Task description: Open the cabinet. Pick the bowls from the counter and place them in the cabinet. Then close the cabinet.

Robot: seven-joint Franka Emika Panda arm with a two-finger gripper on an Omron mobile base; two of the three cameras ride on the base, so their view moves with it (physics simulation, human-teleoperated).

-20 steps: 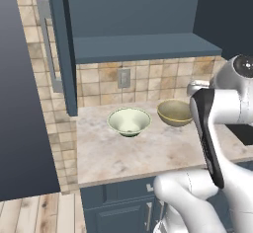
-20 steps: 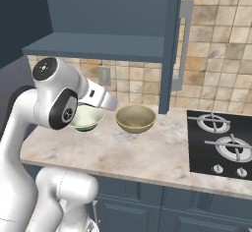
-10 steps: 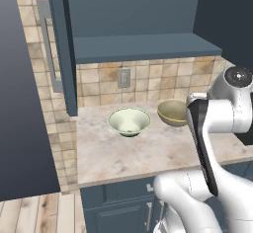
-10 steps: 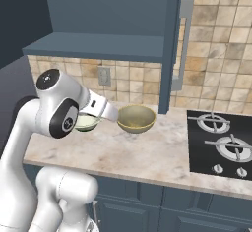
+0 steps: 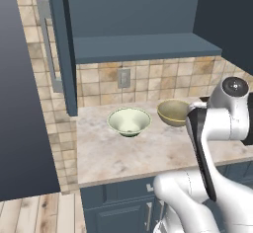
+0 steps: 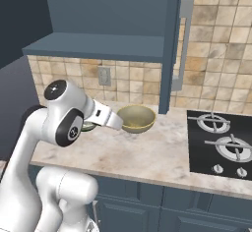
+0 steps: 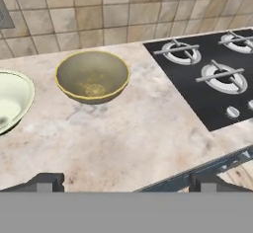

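A dark blue-grey wall cabinet [image 5: 143, 47] hangs with both panelled doors swung wide, its inner shelf bare, and a long silver bar handle [image 6: 181, 46] runs down the right door. Beneath it a flat beige-pink marbled stone counter [image 5: 128, 153] stretches along a tan tiled wall, ending beside a black gas stovetop [image 6: 221, 145] on the right. A white robot arm [image 6: 61, 128] bends over the counter's front edge. Two round wide-rimmed bowls sit upright near the back wall, close together but apart: a pale cream-green bowl [image 5: 129, 121] on the left and a mustard yellow-brown bowl [image 7: 92, 76] on the right. The arm's two-finger gripper [image 7: 123, 180] hovers above the counter with its dark tips spread wide apart, holding nothing, short of both bowls
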